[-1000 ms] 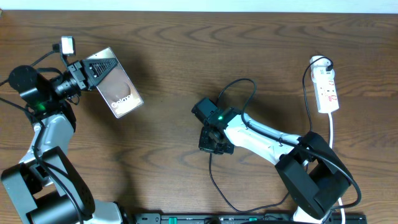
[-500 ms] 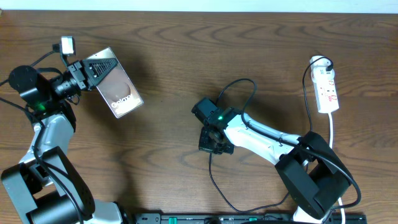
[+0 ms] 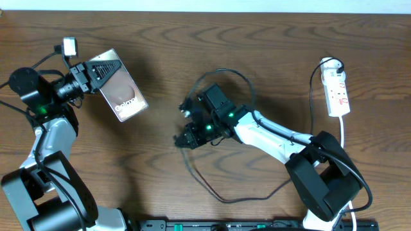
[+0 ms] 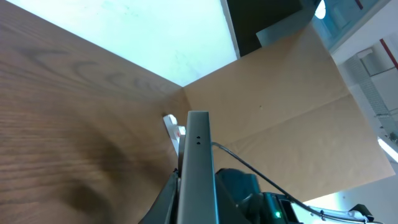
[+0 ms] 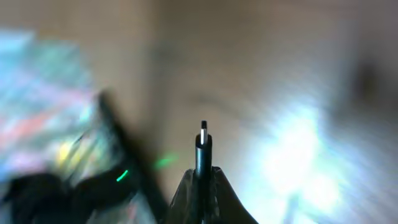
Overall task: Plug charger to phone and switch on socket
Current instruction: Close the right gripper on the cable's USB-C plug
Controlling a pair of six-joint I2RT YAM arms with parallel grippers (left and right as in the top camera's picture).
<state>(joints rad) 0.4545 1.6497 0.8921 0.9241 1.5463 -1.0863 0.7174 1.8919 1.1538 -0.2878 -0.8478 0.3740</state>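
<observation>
- The right hand [image 3: 185,137] is on the move. A moment ago it hung well to the right of the phone [image 3: 120,88]; now it has swung left and sits much closer to it, though a clear gap remains.
- It comes loaded: its fingers are pinched on the charger [image 5: 203,144], with the small plug tip poking out in front. The slack has been dragged along and now curls behind the hand, on the side away from the phone.
- The left hand [image 3: 88,75] has not budged. It is clamped on one end of the phone and holds it tilted above the desk [image 3: 160,38], free end towards the oncoming plug.
- That puts the plug-in approach properly under way, but nothing is mated yet.
- The right wrist view is smeared by the motion, so it is hard to say whether the tip lines up with the port.
- The socket [image 3: 338,91] lies far to the phone's right, untouched. Switching it on looks like a later step.
</observation>
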